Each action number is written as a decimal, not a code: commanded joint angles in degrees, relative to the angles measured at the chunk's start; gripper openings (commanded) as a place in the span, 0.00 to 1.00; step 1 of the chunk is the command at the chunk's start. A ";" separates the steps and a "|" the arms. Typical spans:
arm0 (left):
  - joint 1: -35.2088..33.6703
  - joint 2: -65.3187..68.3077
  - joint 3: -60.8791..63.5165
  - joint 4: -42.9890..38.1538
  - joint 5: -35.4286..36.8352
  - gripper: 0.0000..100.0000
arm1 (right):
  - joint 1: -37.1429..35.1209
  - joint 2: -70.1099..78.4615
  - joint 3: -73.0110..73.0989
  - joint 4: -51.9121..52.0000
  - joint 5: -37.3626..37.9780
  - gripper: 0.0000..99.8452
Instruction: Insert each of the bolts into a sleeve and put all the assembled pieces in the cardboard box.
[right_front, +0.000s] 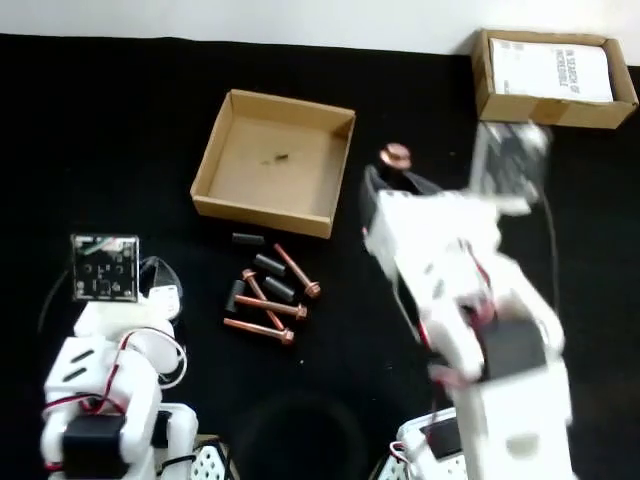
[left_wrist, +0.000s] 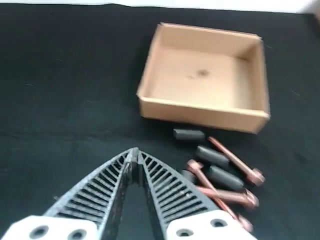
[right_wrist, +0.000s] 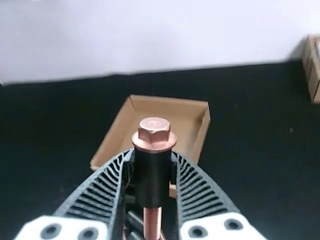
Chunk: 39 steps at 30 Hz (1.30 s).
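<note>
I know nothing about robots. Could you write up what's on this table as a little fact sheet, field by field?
right gripper: shut on a copper bolt that sits inside a black sleeve, beside the cardboard box
left gripper: shut, holding nothing, over bare table
cardboard box: open, no assembled pieces inside
loose bolts: about four, lying in front of the box
loose sleeves: about four, mixed in with the bolts
second box: far corner, holds a printed sheet
</note>
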 joint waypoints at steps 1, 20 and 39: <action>-4.09 -8.13 14.29 -12.04 -0.26 0.01 | -4.62 14.64 -8.31 1.63 6.15 0.01; -9.54 1.36 31.08 -32.79 -0.18 0.01 | -11.03 65.45 -52.18 6.11 54.59 0.01; -9.63 1.89 31.08 -33.05 -0.44 0.01 | -7.34 100.26 -74.59 6.20 70.95 0.01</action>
